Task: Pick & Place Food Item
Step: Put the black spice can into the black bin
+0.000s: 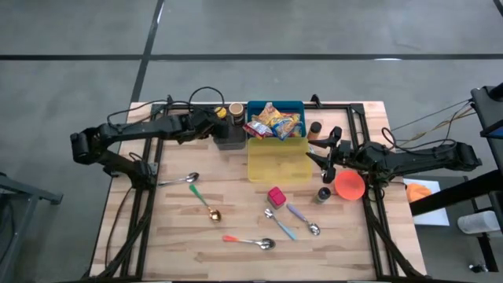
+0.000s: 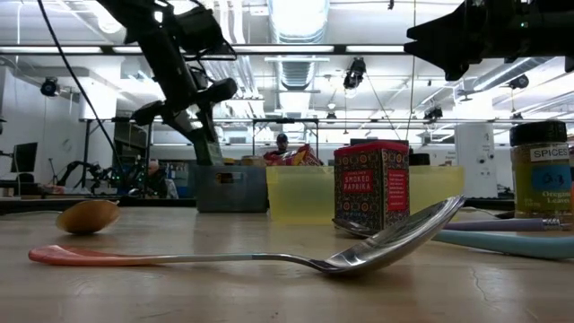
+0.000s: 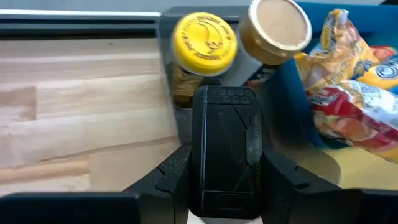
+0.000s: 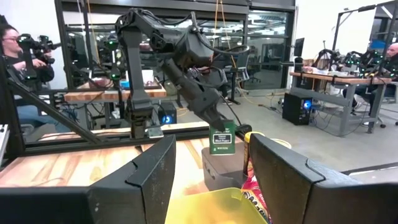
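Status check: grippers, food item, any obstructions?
Left gripper shut on dark green-labelled item over grey bin. Right gripper open, empty, beside yellow bin. Nothing blocking.

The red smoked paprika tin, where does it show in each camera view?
High view: red smoked paprika tin stands on the wood just below the yellow plastic bin.
Low view: tin right of centre, in front of the yellow bin.
Left wrist view: not in it.
Right wrist view: not in it.
Shared landmark: the yellow bin.
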